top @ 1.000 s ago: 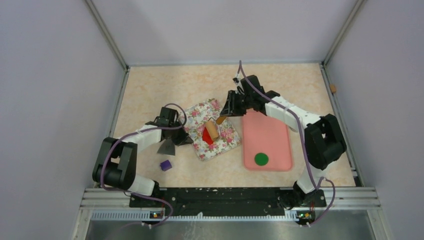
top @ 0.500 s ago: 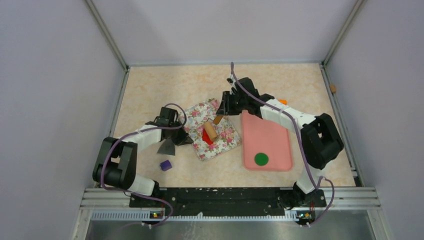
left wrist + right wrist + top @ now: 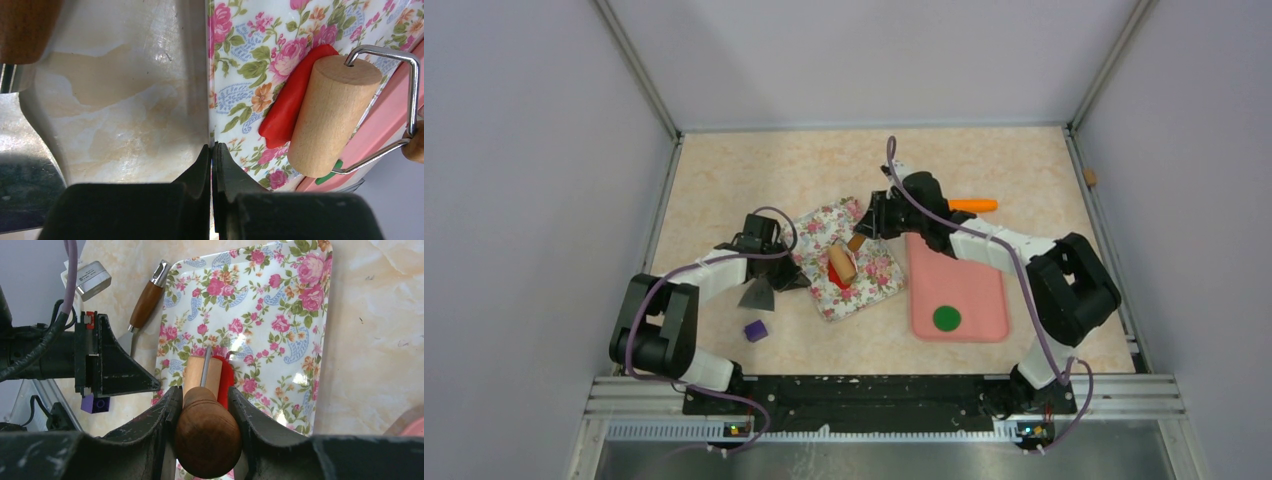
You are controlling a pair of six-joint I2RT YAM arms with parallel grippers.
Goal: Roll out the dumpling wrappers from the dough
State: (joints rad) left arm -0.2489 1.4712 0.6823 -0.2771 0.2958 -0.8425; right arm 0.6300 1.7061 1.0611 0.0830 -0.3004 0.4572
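A strip of red dough (image 3: 292, 102) lies on the floral tray (image 3: 824, 222), and the wooden roller (image 3: 332, 112) sits partly on top of it. My right gripper (image 3: 203, 392) is shut on the roller's dark brown handle (image 3: 207, 437), with the pale barrel (image 3: 197, 375) and the dough (image 3: 226, 377) just ahead of it. From above, that gripper (image 3: 871, 222) hangs over the tray's far right corner. At the tray's left rim my left gripper (image 3: 211, 150) is shut, pinching the rim. No cut dumpling wrappers show on the tray.
A pink board (image 3: 957, 285) right of the tray carries a flat round green disc (image 3: 946, 318). A metal scraper (image 3: 756, 293) and a purple block (image 3: 755, 330) lie left of the tray. An orange tool (image 3: 972, 205) lies behind the right arm.
My right arm swung left with the roller, which shifted slightly left over the dough. The orange tool behind the arm came into view. The left arm stayed put.
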